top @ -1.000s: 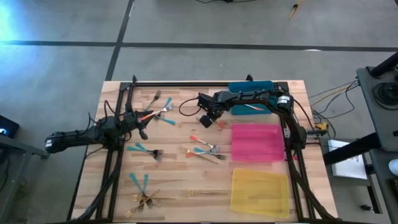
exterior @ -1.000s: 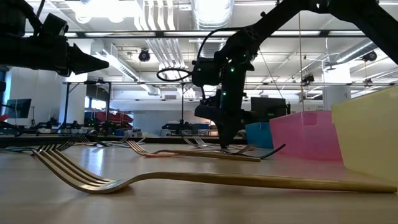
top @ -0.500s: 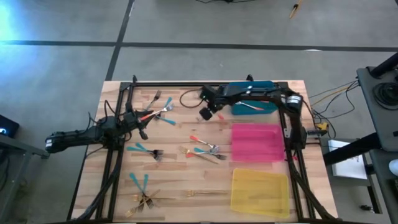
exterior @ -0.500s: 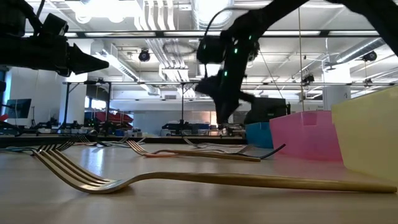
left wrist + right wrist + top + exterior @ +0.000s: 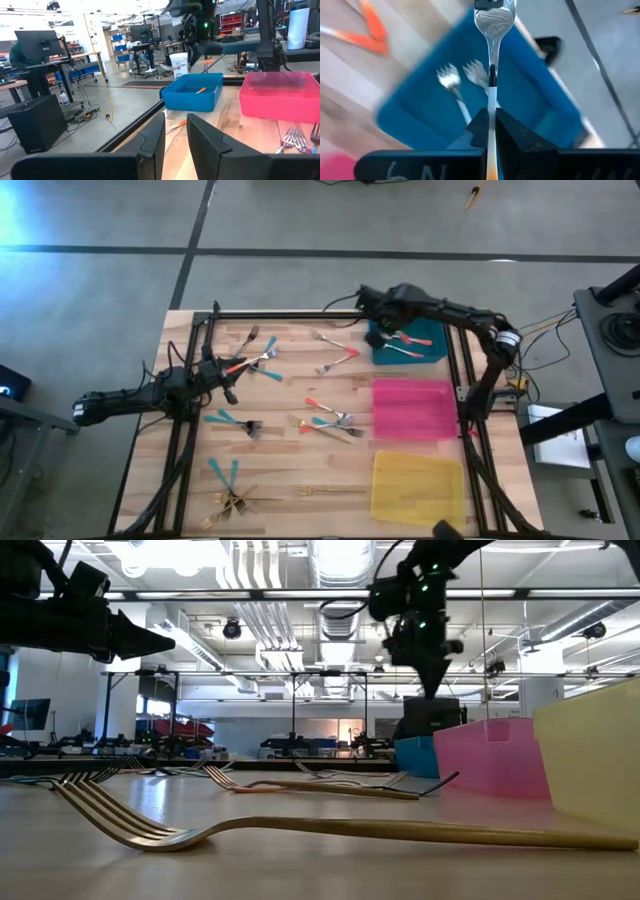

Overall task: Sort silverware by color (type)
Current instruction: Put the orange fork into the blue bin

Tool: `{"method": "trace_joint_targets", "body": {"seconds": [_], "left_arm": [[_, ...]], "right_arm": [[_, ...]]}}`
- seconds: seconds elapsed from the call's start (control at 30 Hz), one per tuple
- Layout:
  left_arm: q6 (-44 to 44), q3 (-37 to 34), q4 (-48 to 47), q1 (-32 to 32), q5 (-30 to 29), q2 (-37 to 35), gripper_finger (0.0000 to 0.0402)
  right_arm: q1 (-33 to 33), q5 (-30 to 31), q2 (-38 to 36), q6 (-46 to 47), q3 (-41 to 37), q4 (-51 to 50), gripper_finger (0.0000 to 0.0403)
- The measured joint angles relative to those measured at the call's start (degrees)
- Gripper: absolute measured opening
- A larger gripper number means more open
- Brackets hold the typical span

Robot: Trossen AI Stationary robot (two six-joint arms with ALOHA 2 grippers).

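My right gripper point(image 5: 370, 305) hangs high over the blue tray's point(image 5: 432, 342) left end, shut on a silver fork with an orange handle point(image 5: 494, 20). Two more such forks point(image 5: 451, 82) lie in that tray. My left gripper point(image 5: 228, 375) waits open and level near the table's left side, beside a cluster of teal and red-handled forks point(image 5: 262, 352). Two red-handled forks point(image 5: 337, 352) lie flat left of the blue tray. Teal forks point(image 5: 235, 423), a mixed pile point(image 5: 330, 423) and gold forks point(image 5: 330, 492) lie scattered on the table. My right gripper pinches the fork's handle point(image 5: 491, 104) between its two fingers point(image 5: 479, 125). The fork lies along the fingers, its tines pointing out beyond their tips. It is lifted clear, in the air over the blue tray.
The pink tray point(image 5: 440, 425) sits nearer than the blue one along the table's right side, and the yellow tray point(image 5: 418, 488) at the near right corner. A black frame rail point(image 5: 300, 314) runs along the far edge. In the low view a gold fork point(image 5: 300, 828) lies close to the camera.
My right gripper has risen from the middle of the table with the orange-handled fork, which is lifted clear. It has swung toward the far right and now stands over the blue tray. Two red-handled forks that it covered now show on the wood.
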Motion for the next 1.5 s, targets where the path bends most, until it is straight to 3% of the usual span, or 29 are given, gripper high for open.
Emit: {"method": "trace_joint_targets", "body": {"seconds": [0.17,0.57,0.93,1.0,1.17,1.33,1.5], "left_arm": [[0.0,0.0,0.0,0.0,0.0,0.0,0.0064],[0.0,0.0,0.0,0.0,0.0,0.0,0.0064],[0.0,0.0,0.0,0.0,0.0,0.0,0.0064],[0.0,0.0,0.0,0.0,0.0,0.0,0.0064],[0.0,0.0,0.0,0.0,0.0,0.0,0.0064],[0.0,0.0,0.0,0.0,0.0,0.0,0.0064],[0.0,0.0,0.0,0.0,0.0,0.0,0.0064]], "right_arm": [[-3.8,-1.5,-1.7,-9.1,-1.9,-4.6,0.0009],[-6.9,-1.1,-0.2,-10.3,-7.1,-7.2,0.0014],[-6.7,-1.0,-0.2,-4.0,-7.1,-6.9,0.0105],[-6.5,-1.5,-0.2,1.3,-7.1,-6.9,0.0116],[-4.9,-10.0,-0.2,19.6,-7.1,-6.6,0.0118],[1.5,-22.7,-0.2,22.0,-7.0,-3.6,0.0104],[12.6,-24.6,-0.2,22.0,-7.0,5.0,0.0092]]}}
